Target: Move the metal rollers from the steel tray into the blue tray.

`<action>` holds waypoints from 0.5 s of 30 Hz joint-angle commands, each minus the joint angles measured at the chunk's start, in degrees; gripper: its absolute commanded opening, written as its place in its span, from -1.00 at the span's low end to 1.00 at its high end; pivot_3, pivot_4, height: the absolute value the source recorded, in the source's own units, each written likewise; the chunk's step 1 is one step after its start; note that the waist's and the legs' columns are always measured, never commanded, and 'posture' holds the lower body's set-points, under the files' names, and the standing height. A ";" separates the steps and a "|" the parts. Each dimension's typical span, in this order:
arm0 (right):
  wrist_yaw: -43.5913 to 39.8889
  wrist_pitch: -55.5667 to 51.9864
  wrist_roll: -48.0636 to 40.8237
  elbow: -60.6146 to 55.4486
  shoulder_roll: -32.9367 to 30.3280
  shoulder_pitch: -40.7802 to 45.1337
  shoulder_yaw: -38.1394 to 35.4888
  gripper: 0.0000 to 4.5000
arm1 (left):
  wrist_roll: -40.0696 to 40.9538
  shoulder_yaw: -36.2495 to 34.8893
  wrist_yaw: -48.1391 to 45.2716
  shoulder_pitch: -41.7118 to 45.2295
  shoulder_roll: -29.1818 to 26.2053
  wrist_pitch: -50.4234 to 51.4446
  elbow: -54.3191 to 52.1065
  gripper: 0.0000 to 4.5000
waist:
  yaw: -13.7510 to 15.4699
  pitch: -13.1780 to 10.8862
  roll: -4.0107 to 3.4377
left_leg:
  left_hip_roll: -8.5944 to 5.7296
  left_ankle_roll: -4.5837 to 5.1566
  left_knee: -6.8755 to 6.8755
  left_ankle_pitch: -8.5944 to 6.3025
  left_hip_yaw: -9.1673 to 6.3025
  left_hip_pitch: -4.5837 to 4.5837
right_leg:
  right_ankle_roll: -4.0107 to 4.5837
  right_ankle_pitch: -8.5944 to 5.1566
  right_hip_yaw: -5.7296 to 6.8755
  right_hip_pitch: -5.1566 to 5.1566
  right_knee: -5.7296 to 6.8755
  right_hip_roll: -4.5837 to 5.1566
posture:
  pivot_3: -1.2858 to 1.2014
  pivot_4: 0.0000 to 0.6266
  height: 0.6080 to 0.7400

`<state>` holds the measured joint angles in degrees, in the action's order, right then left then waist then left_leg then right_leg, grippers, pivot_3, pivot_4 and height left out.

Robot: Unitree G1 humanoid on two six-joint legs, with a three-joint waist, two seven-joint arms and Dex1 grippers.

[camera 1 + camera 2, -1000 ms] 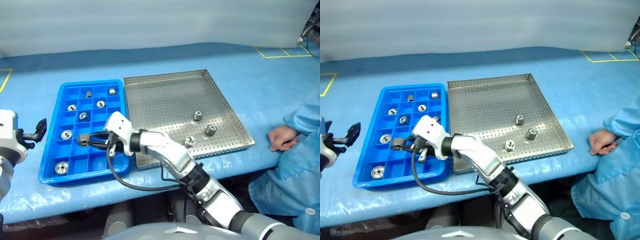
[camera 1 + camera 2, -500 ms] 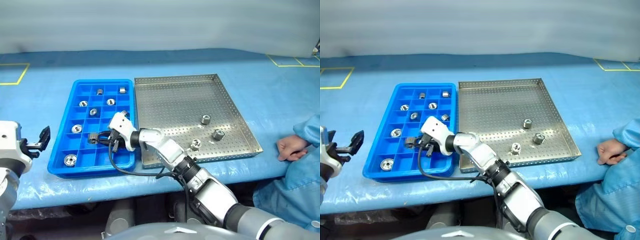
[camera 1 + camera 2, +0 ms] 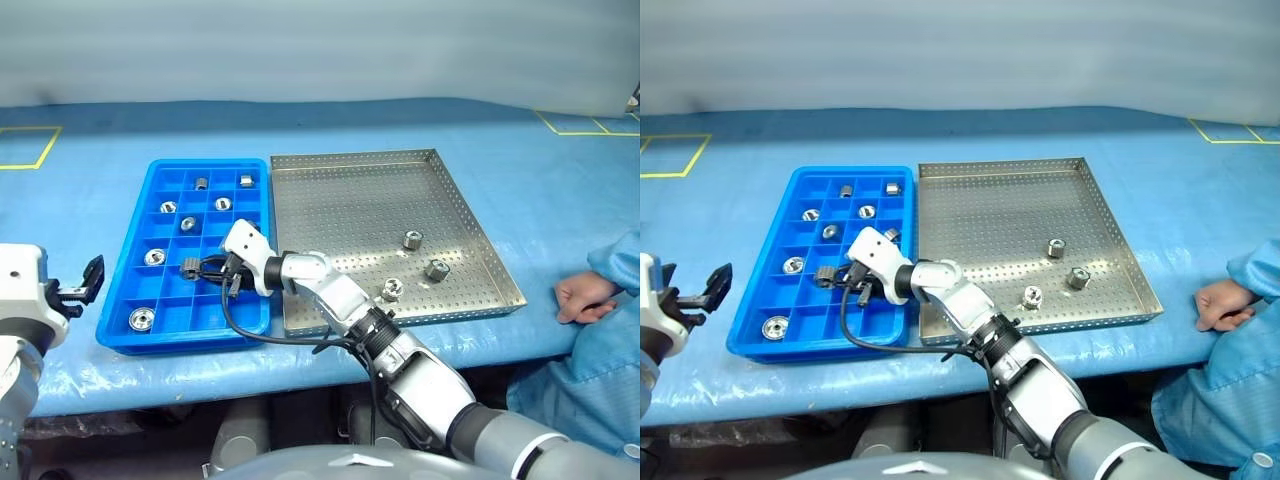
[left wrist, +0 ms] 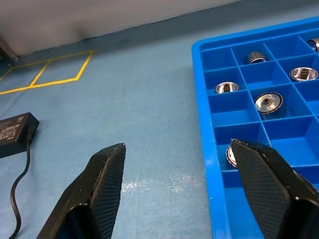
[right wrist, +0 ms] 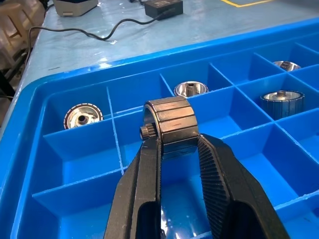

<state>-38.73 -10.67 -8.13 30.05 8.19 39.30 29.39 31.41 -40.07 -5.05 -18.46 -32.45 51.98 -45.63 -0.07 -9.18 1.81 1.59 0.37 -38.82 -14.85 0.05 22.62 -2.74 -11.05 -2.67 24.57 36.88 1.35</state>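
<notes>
Over the bright blue plastic compartment tray (image 3: 120,300), toward its near half, the right gripper (image 5: 175,149) hangs with its two black ribbed fingers (image 5: 224,184) clamped on one small ribbed silver metal roller (image 5: 170,125), lifted clear of the compartment floor below. From this held roller, other metal rollers sit singly in the blue cells: one at about 8 o'clock near the tray's near-left corner (image 3: 141,319), one at 9 o'clock (image 3: 154,257), and more toward 12 o'clock in the far rows (image 3: 201,183), (image 3: 245,181), (image 3: 223,204), (image 3: 168,207), (image 3: 188,224). At 3 o'clock from the blue tray, edge to edge with it, lies the large flat perforated steel tray (image 3: 330,200) with a low rim; three rollers rest in its near-right part (image 3: 411,239), (image 3: 436,269), (image 3: 392,289). Well off at 9 o'clock from the blue tray, above the blue cloth-covered table (image 3: 80,200), the left gripper (image 4: 179,164) has its fingers (image 4: 107,174) spread apart and empty, both tips short of the tray's outer rim. At 3 o'clock beyond the steel tray, a person's hand (image 3: 583,298) in a blue sleeve rests on the table edge.
</notes>
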 commanded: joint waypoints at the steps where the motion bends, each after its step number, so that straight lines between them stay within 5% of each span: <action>1: -0.09 1.59 0.21 1.97 8.87 4.12 -0.32 -0.68 | -0.91 -1.38 -0.04 -0.23 0.52 -0.24 -2.89 0.63 | 0.18 0.00 0.00 | 0.00 0.00 0.01 0.00 0.00 -0.01 | 0.00 0.00 0.01 0.00 -0.01 0.00 | 0.19 -0.52 1.00; 15: -0.96 2.56 0.71 6.32 10.99 5.88 1.07 -0.68 | -1.96 -2.05 0.04 -1.38 3.13 -0.44 -4.38 0.63 | 1.47 0.00 0.00 | 0.01 -0.11 0.30 0.06 -0.16 -0.08 | 0.16 -0.11 0.16 0.03 -0.07 0.02 | 0.21 -0.52 1.00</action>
<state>-39.40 -7.67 -7.29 34.29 8.25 41.65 30.57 30.15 -40.99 -5.06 -19.96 -29.38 52.04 -47.38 1.40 -9.18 1.80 1.60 0.21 -38.44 -14.77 -0.11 22.52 -2.55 -11.17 -2.51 24.59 36.81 1.37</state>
